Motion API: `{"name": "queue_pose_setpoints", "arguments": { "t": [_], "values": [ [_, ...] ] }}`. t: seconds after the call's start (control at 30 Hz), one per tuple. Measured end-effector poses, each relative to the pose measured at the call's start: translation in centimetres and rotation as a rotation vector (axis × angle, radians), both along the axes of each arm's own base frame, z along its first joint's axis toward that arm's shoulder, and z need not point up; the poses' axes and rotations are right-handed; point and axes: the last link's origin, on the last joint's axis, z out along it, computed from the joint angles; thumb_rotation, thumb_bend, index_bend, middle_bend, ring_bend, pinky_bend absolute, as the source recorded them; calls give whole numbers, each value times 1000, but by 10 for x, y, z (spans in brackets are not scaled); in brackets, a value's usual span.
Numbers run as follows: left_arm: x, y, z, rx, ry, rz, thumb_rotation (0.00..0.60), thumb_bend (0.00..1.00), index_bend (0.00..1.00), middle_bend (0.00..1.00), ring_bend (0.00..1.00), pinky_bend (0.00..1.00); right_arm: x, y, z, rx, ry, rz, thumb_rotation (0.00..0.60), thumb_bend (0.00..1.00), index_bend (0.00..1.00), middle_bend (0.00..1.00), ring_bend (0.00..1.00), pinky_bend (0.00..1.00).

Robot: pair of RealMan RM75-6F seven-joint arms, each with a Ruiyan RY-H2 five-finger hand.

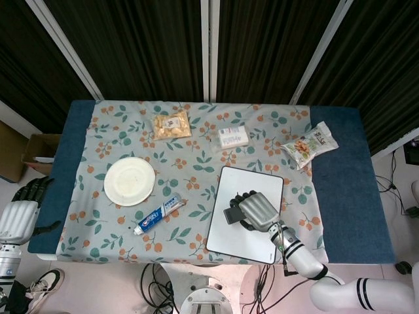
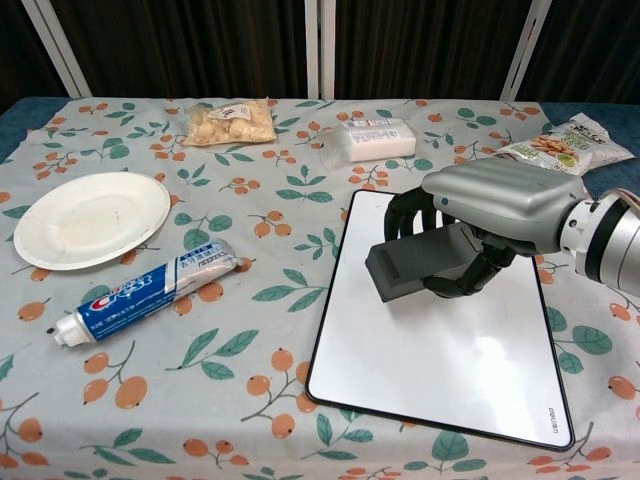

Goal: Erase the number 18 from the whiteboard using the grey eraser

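Observation:
The whiteboard [image 1: 243,242] [image 2: 450,370] lies on the right half of the table. My right hand [image 1: 256,210] [image 2: 492,205] grips the grey eraser [image 1: 232,215] [image 2: 415,265] over the board's middle, where the number 18 was drawn. Hand and eraser cover that spot, so no writing shows in either view. The eraser sits low over the board; I cannot tell whether it touches. My left hand [image 1: 18,212] hangs off the table's left edge, fingers apart and holding nothing.
A white paper plate [image 1: 129,180] [image 2: 88,217] and a toothpaste tube [image 1: 159,214] [image 2: 150,291] lie left of the board. A snack bag [image 1: 171,125] [image 2: 231,121], a clear packet [image 1: 233,137] [image 2: 368,140] and a chips bag [image 1: 309,144] [image 2: 563,144] sit along the far side.

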Motion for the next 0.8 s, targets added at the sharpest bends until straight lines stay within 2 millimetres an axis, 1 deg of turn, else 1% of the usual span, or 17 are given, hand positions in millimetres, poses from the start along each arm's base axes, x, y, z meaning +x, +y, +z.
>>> {"name": "queue_pose_setpoints", "arguments": {
  "t": [0.23,0.57,0.8],
  "values": [
    [0,0,-1,-2,-2,-1,600,46,108,88,61,168,0,4,-8,18,6,-9,600,367,822,617,556,655],
    [-5,0,3,6,2,9,600,45,108,88,61,167,7,18,-20,32,5,26,600,367,847,629,569,668],
    [-5,-1,3,5,1,8,599,46,108,88,61,168,6,28,-26,27,36,55,600,370,860,639,579,677]
  ]
}}
